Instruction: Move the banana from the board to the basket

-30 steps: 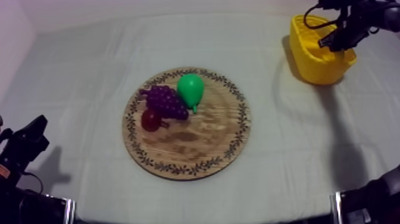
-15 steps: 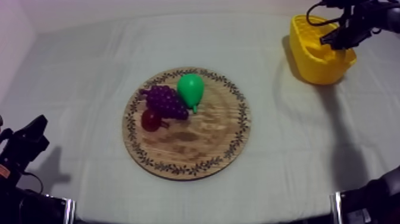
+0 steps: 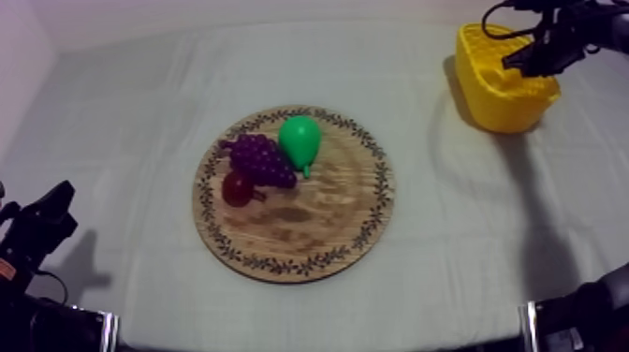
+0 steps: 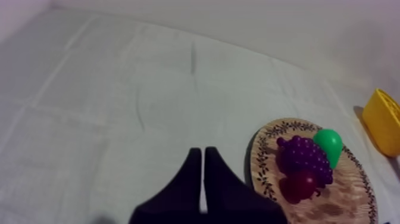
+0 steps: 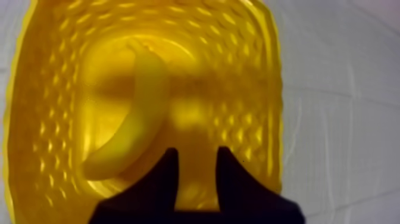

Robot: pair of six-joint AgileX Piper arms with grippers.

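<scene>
The banana [image 5: 136, 113] lies curved on the floor of the yellow basket [image 5: 250, 89], free of any grip. My right gripper [image 5: 197, 154] hangs open just above it, nothing between its fingers. From above, the basket [image 3: 501, 98] stands at the far right of the table with my right gripper [image 3: 526, 62] over its rim. The round wooden board [image 3: 374, 220] sits mid-table. My left gripper [image 4: 199, 152] is shut on nothing, low at the left [image 3: 56, 211], well away from the board [image 4: 262, 173].
On the board lie a green pear [image 3: 300, 139], a bunch of purple grapes [image 3: 259, 159] and a small red fruit [image 3: 236, 188], the last two on its left half. Open cloth lies between the board and the basket.
My right gripper has lifted slightly above the basket. The left arm and the fruit on the board have not moved.
</scene>
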